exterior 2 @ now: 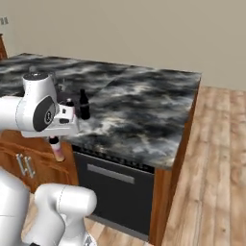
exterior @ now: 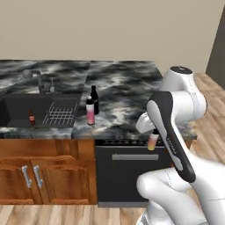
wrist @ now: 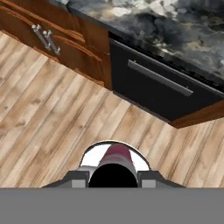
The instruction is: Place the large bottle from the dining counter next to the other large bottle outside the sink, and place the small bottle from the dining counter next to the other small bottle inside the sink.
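My gripper (exterior: 154,132) is shut on the cap end of the small bottle (exterior: 152,142), pale pink with an orange base. The bottle hangs upright in front of the counter edge, above the floor by the dishwasher; its dark cap (wrist: 113,174) sits between my fingertips. The large pink bottle (exterior: 90,111) stands on the counter right of the sink (exterior: 17,105), close beside the other large bottle (exterior: 94,99), which is all black. The other small bottle (exterior: 31,117), solid red, stands inside the sink at its left front. The dining counter is out of view.
A wire rack (exterior: 60,114) lies in the sink's right half, and a faucet (exterior: 38,79) rises behind the basin. The black dishwasher front (exterior: 132,169) and wood cabinet doors (exterior: 35,173) face me below the marbled counter (exterior: 123,88). Wood floor (exterior 2: 216,168) opens to the right.
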